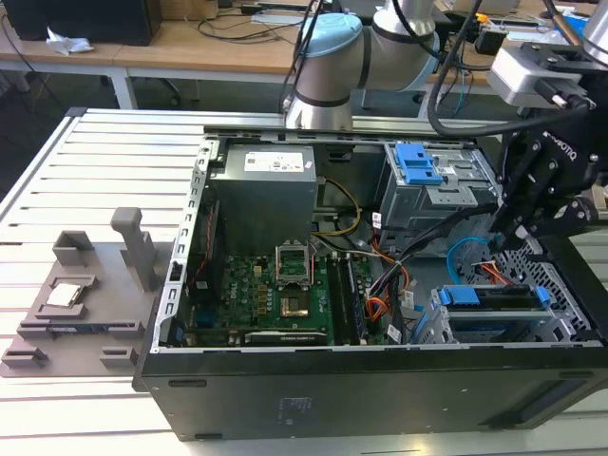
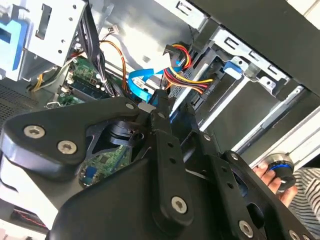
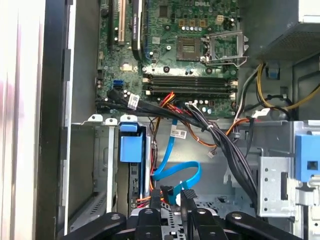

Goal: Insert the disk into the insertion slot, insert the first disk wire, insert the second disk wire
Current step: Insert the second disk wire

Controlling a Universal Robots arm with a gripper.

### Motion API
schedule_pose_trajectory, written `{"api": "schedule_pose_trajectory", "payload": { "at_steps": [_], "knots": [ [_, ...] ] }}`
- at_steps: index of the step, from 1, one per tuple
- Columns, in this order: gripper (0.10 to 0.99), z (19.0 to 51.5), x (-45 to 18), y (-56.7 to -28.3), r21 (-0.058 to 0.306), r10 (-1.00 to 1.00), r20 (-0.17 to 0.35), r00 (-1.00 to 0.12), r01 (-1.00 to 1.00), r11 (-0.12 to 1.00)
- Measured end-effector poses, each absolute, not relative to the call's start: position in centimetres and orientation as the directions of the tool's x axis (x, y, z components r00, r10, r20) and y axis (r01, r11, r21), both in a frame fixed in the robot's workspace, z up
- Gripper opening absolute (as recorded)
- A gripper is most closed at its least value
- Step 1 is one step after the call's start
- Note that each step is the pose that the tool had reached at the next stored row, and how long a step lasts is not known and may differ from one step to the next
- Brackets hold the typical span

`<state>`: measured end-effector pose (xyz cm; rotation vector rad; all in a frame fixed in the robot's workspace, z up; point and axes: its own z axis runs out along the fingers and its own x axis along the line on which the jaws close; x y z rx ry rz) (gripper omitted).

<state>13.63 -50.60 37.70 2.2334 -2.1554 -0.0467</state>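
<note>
The disk (image 1: 494, 302), in its blue caddy, lies inside the insertion slot (image 1: 570, 328), a grey perforated cage at the case's front on the exterior view's right. In the first wrist view the disk (image 3: 132, 172) is edge-on in the cage (image 3: 95, 165). My gripper (image 1: 508, 233) hangs just above the cage's rear. Its fingers are part open around the black plug of a flat blue wire (image 3: 175, 172), whose loop (image 2: 142, 82) curls beside the fingertips (image 2: 162, 102). A red, yellow and black wire bundle (image 2: 187, 75) runs to the disk's back; whether it is plugged in is hidden.
A taller grey bay with a blue latch (image 1: 418, 166) stands behind the gripper. The motherboard (image 1: 275, 294) and black cable bundles (image 3: 225, 145) fill the case's middle. A person's hand (image 2: 272, 175) with a striped sleeve is outside the case. A grey fixture (image 1: 85, 294) sits on the table.
</note>
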Motion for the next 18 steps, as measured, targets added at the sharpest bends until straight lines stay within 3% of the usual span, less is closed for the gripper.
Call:
{"api": "schedule_pose_trajectory", "payload": {
  "at_steps": [5, 16, 17, 18],
  "knots": [
    [0.298, 37.26, 13.29, -50.33, 0.048, -0.992, 0.004, 0.124, -0.991, -0.124],
    [0.298, 36.68, 12.72, -50.13, 0.051, -0.981, 0.020, 0.192, -0.980, -0.191],
    [0.286, 36.68, 12.72, -50.14, 0.051, -0.981, 0.020, 0.192, -0.980, -0.191],
    [0.220, 36.68, 12.72, -50.14, 0.051, -0.981, 0.020, 0.192, -0.980, -0.191]
  ]
}}
